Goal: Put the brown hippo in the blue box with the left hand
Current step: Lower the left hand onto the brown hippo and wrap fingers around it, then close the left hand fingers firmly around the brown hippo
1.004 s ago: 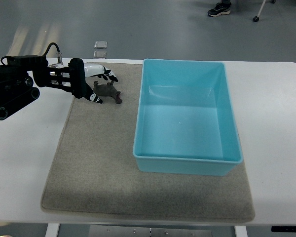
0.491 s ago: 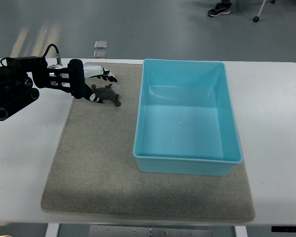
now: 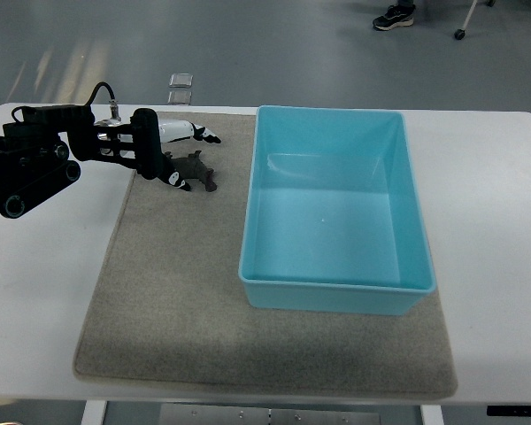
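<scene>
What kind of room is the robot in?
Probably a robot lab or test room. A white table stands on a bare grey floor, holding a grey felt mat, a small dark toy figure and a light blue plastic box, laid out like a practice setup.

Lab: white table (image 3: pixel 504 177), grey polished floor (image 3: pixel 292 44), castor wheel (image 3: pixel 459 34).
</scene>
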